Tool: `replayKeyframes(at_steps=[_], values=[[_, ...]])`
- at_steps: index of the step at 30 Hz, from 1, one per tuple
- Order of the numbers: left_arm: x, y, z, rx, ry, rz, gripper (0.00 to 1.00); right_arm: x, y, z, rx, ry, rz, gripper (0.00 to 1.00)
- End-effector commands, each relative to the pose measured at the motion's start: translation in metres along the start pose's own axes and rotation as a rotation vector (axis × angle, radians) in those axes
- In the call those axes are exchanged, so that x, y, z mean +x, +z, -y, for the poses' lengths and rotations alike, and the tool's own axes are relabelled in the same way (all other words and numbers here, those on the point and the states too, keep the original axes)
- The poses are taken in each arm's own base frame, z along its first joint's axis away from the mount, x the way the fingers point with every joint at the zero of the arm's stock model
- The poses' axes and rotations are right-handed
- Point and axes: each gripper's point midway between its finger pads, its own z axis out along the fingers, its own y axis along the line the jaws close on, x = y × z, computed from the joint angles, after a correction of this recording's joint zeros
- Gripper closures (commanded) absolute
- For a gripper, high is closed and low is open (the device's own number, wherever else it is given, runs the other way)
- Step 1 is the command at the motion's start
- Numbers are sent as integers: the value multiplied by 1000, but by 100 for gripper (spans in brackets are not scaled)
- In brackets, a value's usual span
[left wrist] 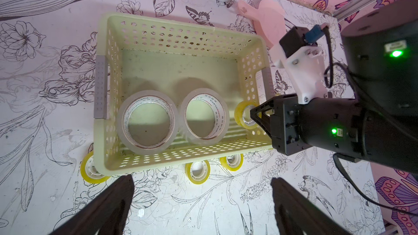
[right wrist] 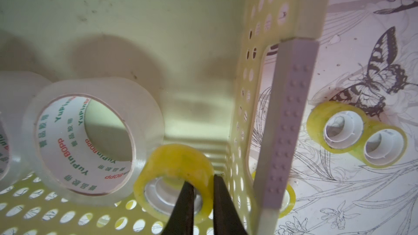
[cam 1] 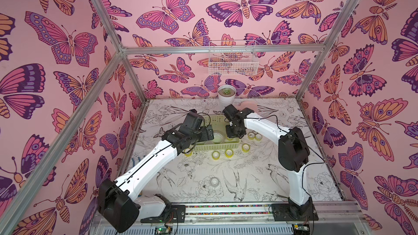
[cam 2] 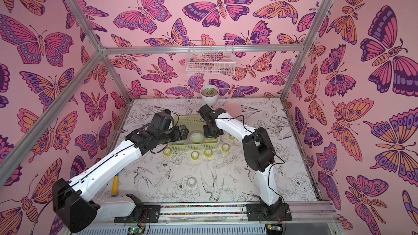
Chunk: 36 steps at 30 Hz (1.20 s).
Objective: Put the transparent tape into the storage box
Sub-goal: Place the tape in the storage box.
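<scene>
Worktop (cam 1: 282,177): flat, matt sheet printed with line-drawn flowers and birds.

Storage box (left wrist: 176,37): shallow pale yellow-green plastic rectangle with perforated walls, a smooth floor and a grey studded handle grip (right wrist: 291,120) on each short end.

Left hand (left wrist: 200,177): jaws spread wide and empty. It hovers above the box's long wall on the robot's side.

Two wide clear tape rolls (left wrist: 147,97) (left wrist: 204,92): they lie flat inside the box, side by side against that same long wall. Both are glossy film on printed white cores.

Right hand (right wrist: 203,180): jaws narrow, pinching the wall of a small yellow-tinted roll (right wrist: 176,161), with one finger through the white core and the other outside.

Deciding relation: the held roll hangs below the right hand, inside the box at its short end and just beside the nearer wide roll. Whether it touches the floor cannot be told. In my judgement, release is the step in hand, and the right hand alone serves it.

Loose small yellow rolls: a touching pair (right wrist: 337,125) sits outside that short end, and others (left wrist: 197,172) line the robot-side long wall outside the box.

One small colourless roll (cam 1: 214,181) lies well apart from the box.
</scene>
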Motion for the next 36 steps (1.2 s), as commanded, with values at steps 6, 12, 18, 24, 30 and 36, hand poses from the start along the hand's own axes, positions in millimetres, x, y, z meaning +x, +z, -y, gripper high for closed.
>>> replayKeyframes(at_steps=[6,12,18,24,30,36], values=[[13,1,4,43,11,-63,0,11,26,3,29,13,-56,91],[22,4,6,63,14,-98,0,14,37,1,29,15,-78,91],[22,4,5,61,12,-97,0,17,42,2,35,15,-97,81],[22,2,4,57,11,-92,0,13,29,3,27,15,-71,68],[21,3,4,58,14,-91,0,0,3,1,12,22,-20,67],[21,3,5,60,19,-91,0,-11,-25,5,22,29,41,68]])
